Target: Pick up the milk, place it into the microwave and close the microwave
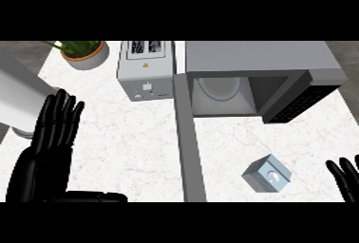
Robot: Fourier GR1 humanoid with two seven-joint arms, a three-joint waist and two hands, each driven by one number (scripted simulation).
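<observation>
The desk has a pale marble-look top with faint veining, and it fills most of the head view. At its far edge a grey microwave stands with its cavity exposed, a round glass turntable visible inside and the dark keypad panel on its right. Its door is swung fully outward, seen edge-on as a long grey strip reaching toward the near side of the desk. Just left of the microwave stands a silver toaster, and farther left, near the corner, a potted plant in a terracotta-rimmed pot. A white cylindrical object at the left edge cannot be identified.

The milk, a small grey carton, stands on the desk right of the door, well in front of the microwave opening.

The left hand rests at the lower left, fingers straight and spread, holding nothing. The right hand shows only fingertips at the right edge, extended, apart from the milk.
</observation>
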